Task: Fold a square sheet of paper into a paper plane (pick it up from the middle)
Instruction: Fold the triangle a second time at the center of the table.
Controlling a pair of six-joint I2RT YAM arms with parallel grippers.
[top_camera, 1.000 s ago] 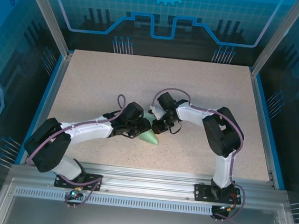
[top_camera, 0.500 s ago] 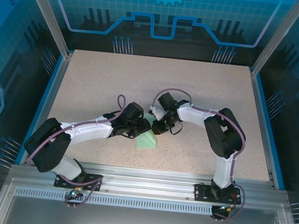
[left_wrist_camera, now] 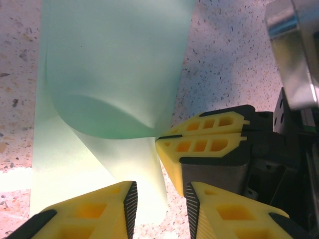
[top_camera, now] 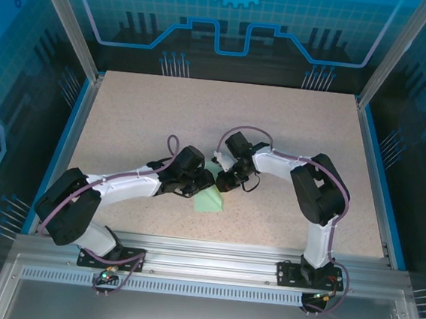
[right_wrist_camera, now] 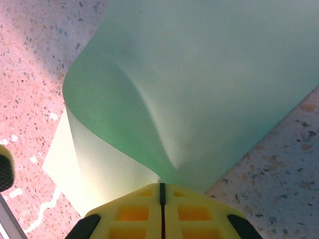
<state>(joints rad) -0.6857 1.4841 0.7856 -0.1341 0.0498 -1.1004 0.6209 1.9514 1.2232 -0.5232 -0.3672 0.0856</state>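
Pinching the curled square sheet of paper (right_wrist_camera: 199,74) low over the surface (right_wrist_camera: 274,164), the right gripper (right_wrist_camera: 160,188) has its fingers pressed together, while the left gripper (left_wrist_camera: 159,199) fingers stand parted, gripping nothing.

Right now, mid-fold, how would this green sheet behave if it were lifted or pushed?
Probably floppy: the sheet of paper curls over in a soft loop where the right end effector pinches it. Likely very light, since that single pinch at its edge seems to hold the curl up. A push would probably buckle it rather than move it rigidly.
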